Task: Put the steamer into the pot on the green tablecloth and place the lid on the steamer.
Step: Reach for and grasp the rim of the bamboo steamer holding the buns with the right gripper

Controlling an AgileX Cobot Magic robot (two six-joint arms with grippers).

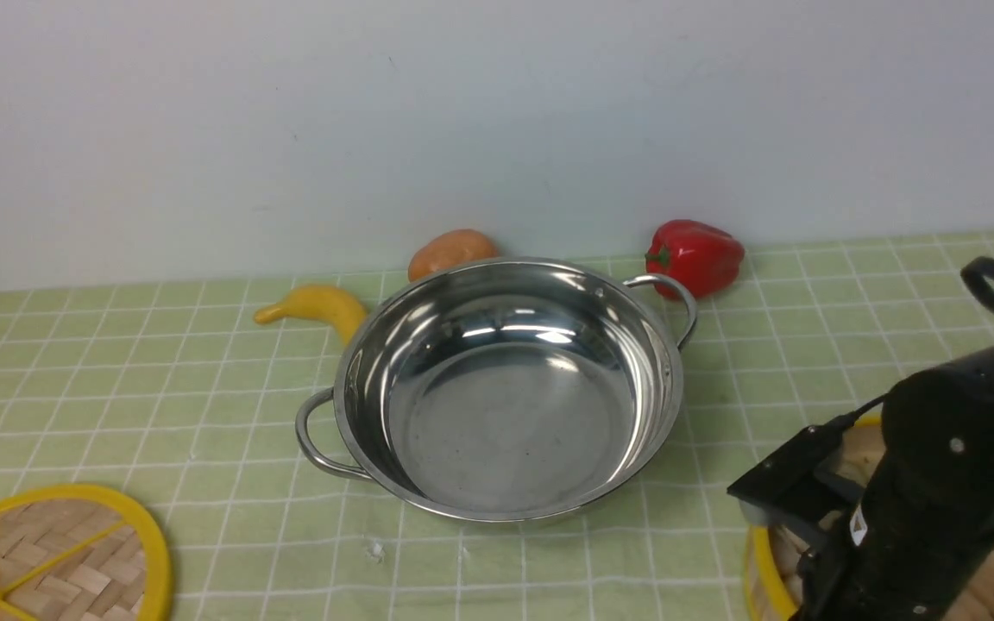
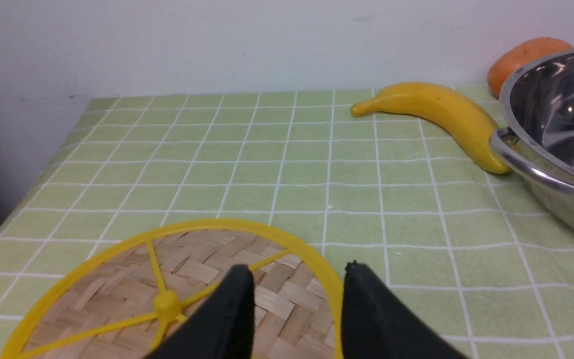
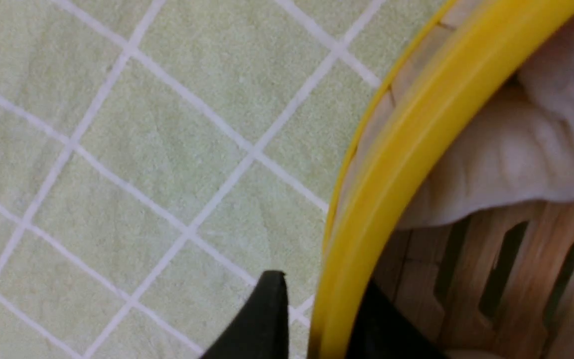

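Note:
The pot (image 1: 374, 371) stands empty in the middle of the green tablecloth (image 1: 117, 371); its edge also shows in the left wrist view (image 2: 556, 124). The steamer (image 1: 762, 565) sits on the cloth at the front right, mostly hidden by my right arm. My right gripper (image 3: 324, 286) is open and straddles the steamer's yellow rim (image 3: 416, 124), one finger outside and one inside. The lid (image 1: 57, 561) lies flat at the front left. My left gripper (image 2: 298, 269) is open well above the height of the lid; it is out of the front view.
A yellow banana (image 1: 317, 306), an orange fruit (image 1: 449, 252) and a red bell pepper (image 1: 695, 254) lie behind the pot by the white wall. The banana (image 2: 441, 117) lies close to the pot's left handle. Something white and soft (image 3: 541, 149) lies inside the steamer.

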